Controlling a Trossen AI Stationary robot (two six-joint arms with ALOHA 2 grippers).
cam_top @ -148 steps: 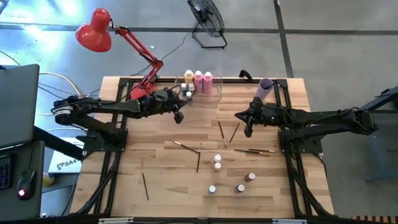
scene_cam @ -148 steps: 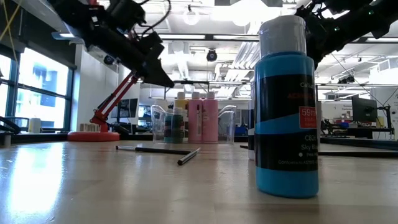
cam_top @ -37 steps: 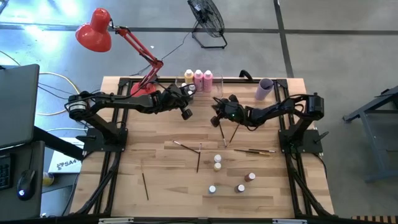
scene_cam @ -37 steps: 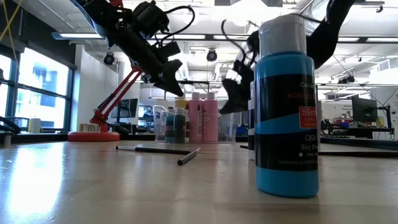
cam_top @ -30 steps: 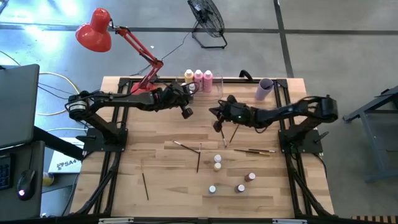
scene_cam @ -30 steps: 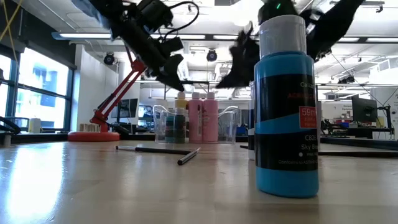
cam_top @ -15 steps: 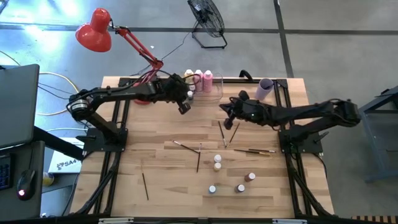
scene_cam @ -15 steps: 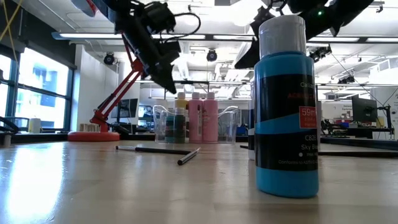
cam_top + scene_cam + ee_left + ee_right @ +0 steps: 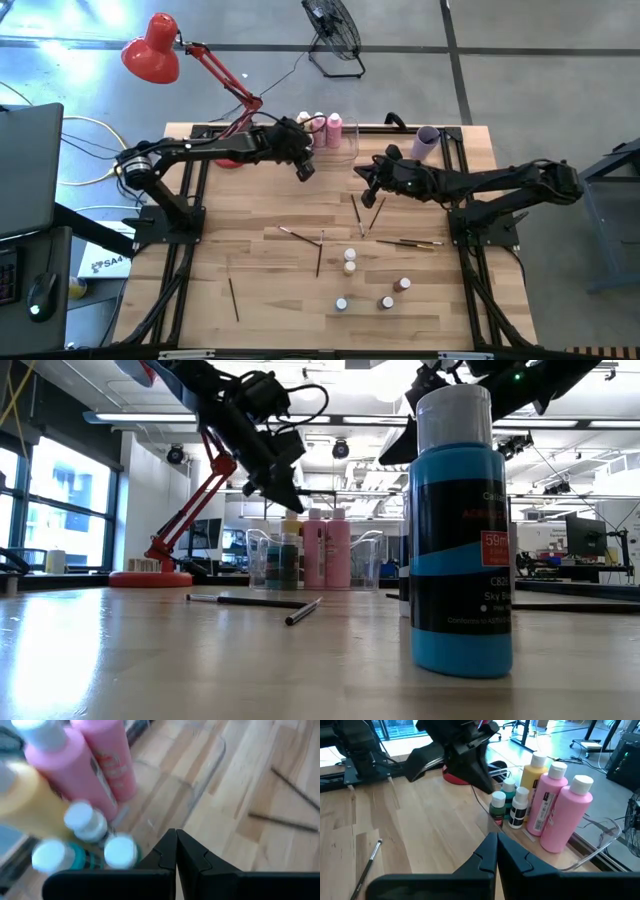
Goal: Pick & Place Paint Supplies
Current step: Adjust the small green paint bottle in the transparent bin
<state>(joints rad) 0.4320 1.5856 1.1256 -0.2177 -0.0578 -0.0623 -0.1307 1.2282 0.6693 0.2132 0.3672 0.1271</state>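
A clear bin [image 9: 335,138] at the table's far edge holds one yellow [image 9: 532,772] and two pink paint bottles [image 9: 547,802] and a few tiny white-capped bottles [image 9: 120,851]. Several more tiny bottles [image 9: 350,261] stand on the near half of the table, and a blue one [image 9: 460,530] fills the low view's foreground. Thin paintbrushes [image 9: 355,215] lie scattered flat on the wood. My left gripper [image 9: 305,170] is shut and empty, in the air just in front of the bin. My right gripper [image 9: 367,190] is shut and empty too, raised above two brushes at mid-table.
A lilac cup [image 9: 427,142] lies at the far right corner. A red desk lamp [image 9: 150,50] reaches over the far left corner. Black frame rails [image 9: 470,230] run along both sides of the table. Bare wood lies at the near left around one brush [image 9: 233,298].
My left gripper has gone toward the far edge and a little to the right, closer to the bin, rolling somewhat. My right gripper has risen slightly and moved in toward the middle of the table. Both have stayed shut. No paint supply has moved.
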